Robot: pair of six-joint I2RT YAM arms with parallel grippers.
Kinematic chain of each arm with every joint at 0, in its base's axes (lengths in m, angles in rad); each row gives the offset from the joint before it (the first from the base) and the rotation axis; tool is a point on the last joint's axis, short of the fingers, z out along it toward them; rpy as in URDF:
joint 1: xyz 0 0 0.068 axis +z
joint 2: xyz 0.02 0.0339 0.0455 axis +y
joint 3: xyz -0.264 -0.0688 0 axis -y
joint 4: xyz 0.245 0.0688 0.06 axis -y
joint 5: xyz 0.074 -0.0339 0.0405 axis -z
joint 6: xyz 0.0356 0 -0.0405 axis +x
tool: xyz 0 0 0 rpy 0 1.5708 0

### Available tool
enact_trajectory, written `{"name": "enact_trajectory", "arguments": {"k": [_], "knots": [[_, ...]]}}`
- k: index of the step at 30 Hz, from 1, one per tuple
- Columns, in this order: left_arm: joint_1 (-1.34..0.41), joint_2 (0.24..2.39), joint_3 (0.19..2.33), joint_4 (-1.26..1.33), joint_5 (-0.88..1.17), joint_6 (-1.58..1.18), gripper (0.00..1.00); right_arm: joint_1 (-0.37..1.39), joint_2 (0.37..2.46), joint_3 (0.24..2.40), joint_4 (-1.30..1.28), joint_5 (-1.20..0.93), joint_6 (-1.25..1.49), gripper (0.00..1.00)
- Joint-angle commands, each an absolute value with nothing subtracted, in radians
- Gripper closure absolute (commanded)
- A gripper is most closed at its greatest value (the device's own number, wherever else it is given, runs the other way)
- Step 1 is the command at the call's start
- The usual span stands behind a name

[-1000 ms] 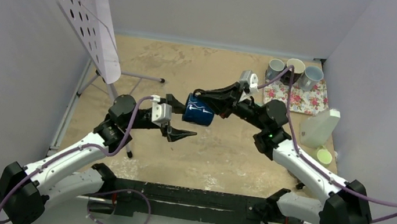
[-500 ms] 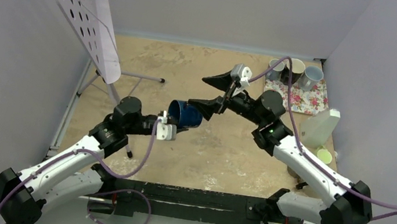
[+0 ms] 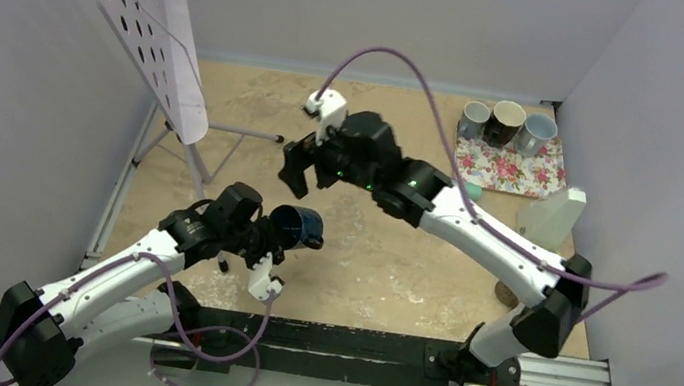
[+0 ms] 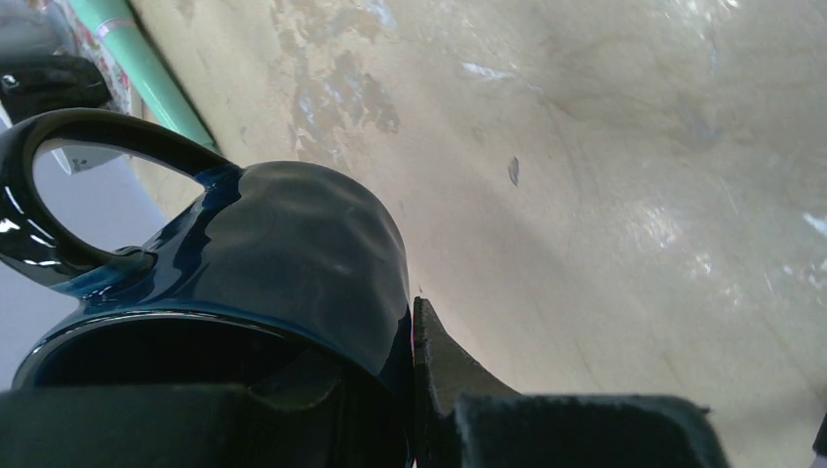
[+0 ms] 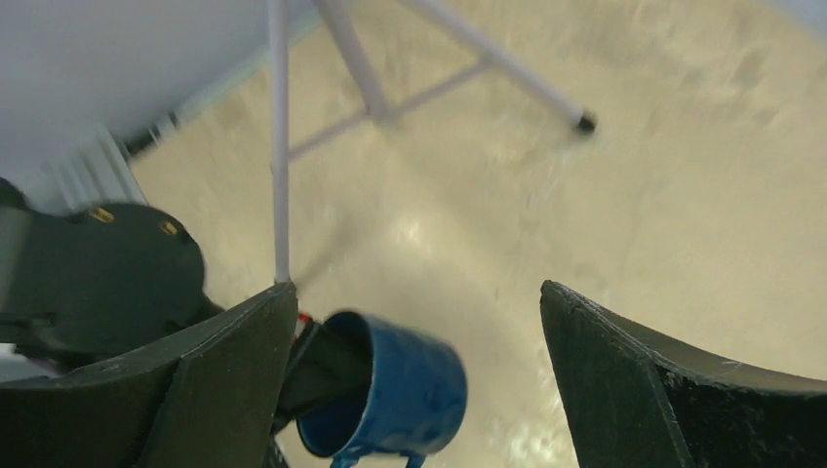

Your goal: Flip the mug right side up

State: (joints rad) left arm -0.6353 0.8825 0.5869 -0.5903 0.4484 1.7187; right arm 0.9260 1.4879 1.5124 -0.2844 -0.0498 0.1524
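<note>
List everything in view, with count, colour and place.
blue mug: 1, dark blue, held on its side above the table, left of centre
other mugs: 3, two grey-blue, one dark, on the mat
mat: 1, floral, far right corner
perforated board: 1, white, tilted, far left
container: 1, white, right edge
table: 1, tan
left gripper: 1, black, shut on the blue mug's wall
right gripper: 1, black, open, above the blue mug, apart from it
</note>
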Motion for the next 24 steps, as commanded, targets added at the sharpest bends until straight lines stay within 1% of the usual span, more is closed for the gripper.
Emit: {"name": "enact_trajectory", "arguments": {"k": [1, 6, 10, 12, 16, 18, 19, 20, 21, 23, 24], "knots": [[-0.634, 0.881, 0.678, -0.613, 0.405, 1.913, 1.00, 1.027, 1.585, 1.603, -0.577, 0.110, 0.195, 0.05], [-0.634, 0.883, 0.681, -0.618, 0.403, 1.898, 1.00, 1.094, 1.687, 1.665, -0.698, 0.170, 0.206, 0.14], [-0.635, 0.885, 0.686, -0.625, 0.404, 1.885, 1.00, 1.133, 1.739, 1.674, -0.733, 0.222, 0.216, 0.15], [-0.634, 0.885, 0.686, -0.623, 0.411, 1.884, 1.00, 1.135, 1.768, 1.679, -0.756, 0.268, 0.230, 0.17], [-0.634, 0.885, 0.684, -0.618, 0.425, 1.883, 1.00, 1.135, 1.848, 1.738, -0.826, 0.371, 0.272, 0.24], [-0.634, 0.881, 0.685, -0.610, 0.427, 1.878, 1.00, 1.134, 1.880, 1.751, -0.844, 0.409, 0.283, 0.29], [-0.634, 0.881, 0.686, -0.611, 0.428, 1.875, 1.00, 1.131, 1.889, 1.750, -0.845, 0.415, 0.288, 0.33], [-0.635, 0.879, 0.686, -0.610, 0.429, 1.872, 1.00, 1.128, 1.894, 1.748, -0.843, 0.422, 0.296, 0.45], [-0.634, 0.875, 0.686, -0.610, 0.429, 1.868, 1.00, 1.122, 1.893, 1.744, -0.841, 0.426, 0.308, 0.58], [-0.634, 0.870, 0.684, -0.613, 0.432, 1.861, 1.00, 1.109, 1.884, 1.736, -0.842, 0.443, 0.330, 0.88], [-0.634, 0.868, 0.682, -0.613, 0.435, 1.856, 1.00, 1.101, 1.873, 1.731, -0.842, 0.454, 0.341, 1.00]]}}
